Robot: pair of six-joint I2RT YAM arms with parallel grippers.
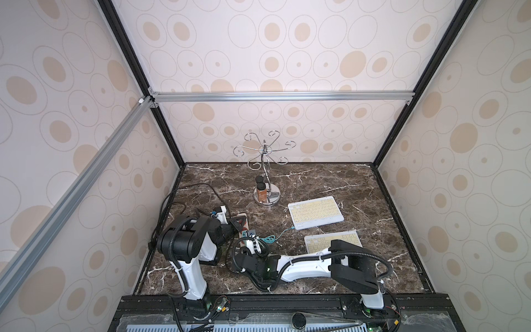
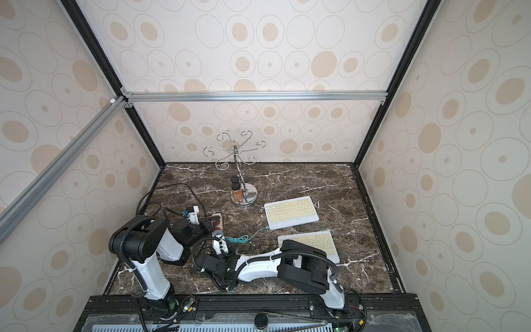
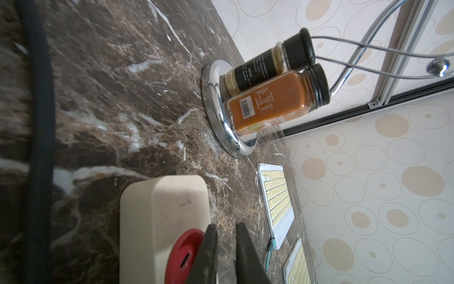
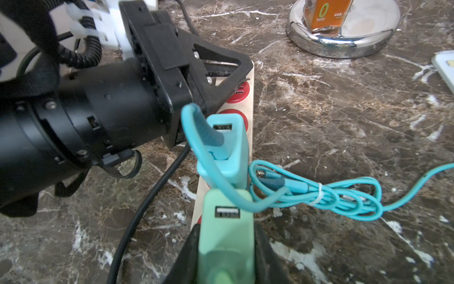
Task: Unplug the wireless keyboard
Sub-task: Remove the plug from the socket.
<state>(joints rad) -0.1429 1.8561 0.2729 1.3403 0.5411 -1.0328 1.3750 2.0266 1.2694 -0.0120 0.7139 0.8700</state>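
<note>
Marble tabletop [image 1: 316, 178]: right gripper [image 4: 224, 248] clamps green charger [image 4: 224, 236]

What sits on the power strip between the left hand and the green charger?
A teal charger, plugged into the strip, with a cable attached; the right wrist view shows it.

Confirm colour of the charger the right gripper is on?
Pale mint green charger, clearest in the right wrist view.
</note>
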